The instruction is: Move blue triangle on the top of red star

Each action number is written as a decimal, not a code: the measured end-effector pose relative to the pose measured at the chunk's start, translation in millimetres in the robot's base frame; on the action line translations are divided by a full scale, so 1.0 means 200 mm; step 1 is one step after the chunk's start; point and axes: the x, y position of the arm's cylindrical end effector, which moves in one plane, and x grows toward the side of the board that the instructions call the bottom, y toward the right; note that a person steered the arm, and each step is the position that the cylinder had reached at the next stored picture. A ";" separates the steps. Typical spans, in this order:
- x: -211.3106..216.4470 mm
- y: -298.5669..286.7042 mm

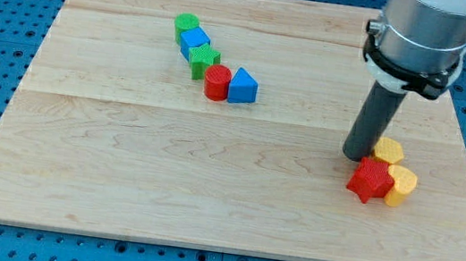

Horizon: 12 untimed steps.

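My tip [357, 155] sits just left of the red star [369, 180]; blue triangle [242, 86] waits well away up-left; no tool fitted, just a rod.

wooden board [207, 190], pale planks, carrying my blocks. upper left, a touching diagonal chain: green cylinder [186, 23], blue cube [195, 42], green star [204, 58], red cylinder [217, 82], blue triangle [242, 86]. lower right, a cluster: red star [369, 179], yellow block [388, 151], yellow heart [401, 184]. my tip [357, 154] beside it.
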 end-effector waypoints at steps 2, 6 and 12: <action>-0.19 0.00; -0.91 -0.34; -0.41 -0.86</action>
